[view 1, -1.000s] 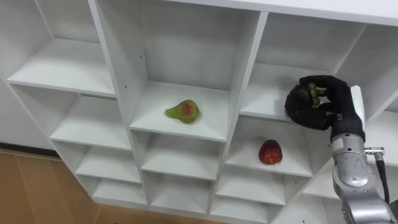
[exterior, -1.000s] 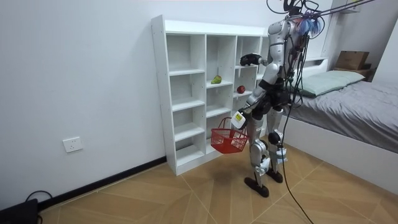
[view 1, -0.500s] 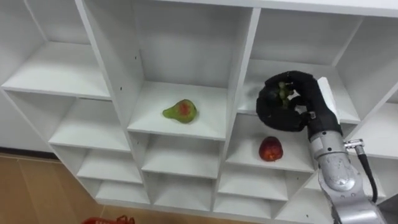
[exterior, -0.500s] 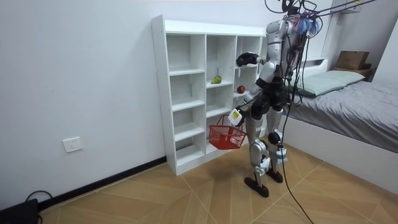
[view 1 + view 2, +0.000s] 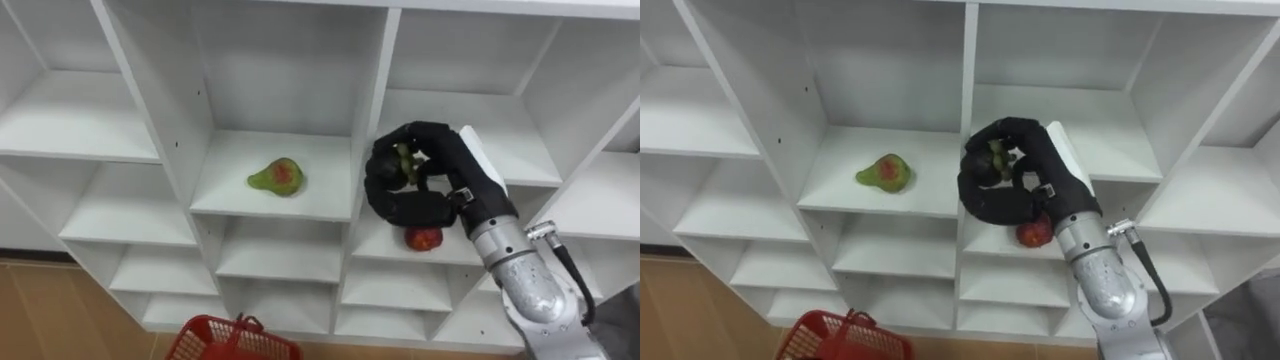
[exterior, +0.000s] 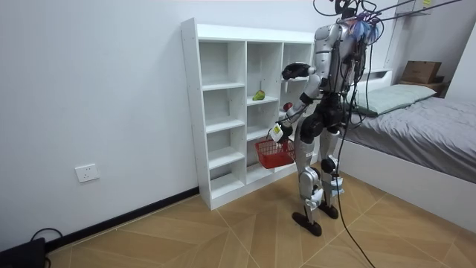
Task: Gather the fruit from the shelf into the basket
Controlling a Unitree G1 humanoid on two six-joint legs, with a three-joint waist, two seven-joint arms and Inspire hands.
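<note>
My right hand [image 5: 425, 185] is out in front of the white closet [image 5: 372, 110], its dark fingers curled round a small dark fruit with a green cap [image 5: 405, 160]. It hangs before the divider between the middle and right columns. A green pear with a red blush [image 5: 277, 176] lies on the middle shelf. Just below my hand, on the shelf under it, a red apple [image 5: 427, 239] is partly hidden. A red basket [image 5: 235, 340] shows at the lower edge; in the room view it hangs from my left hand [image 6: 277, 132], which grips its handle.
The closet [image 6: 223, 112] stands against the wall with several bare compartments to the left and below. I stand close in front of its right half. A bed [image 6: 416, 112] lies at the room view's right, behind me.
My right hand has drawn out of the upper right compartment and moved left with the dark fruit. My left hand has lifted the basket up towards the shelves.
</note>
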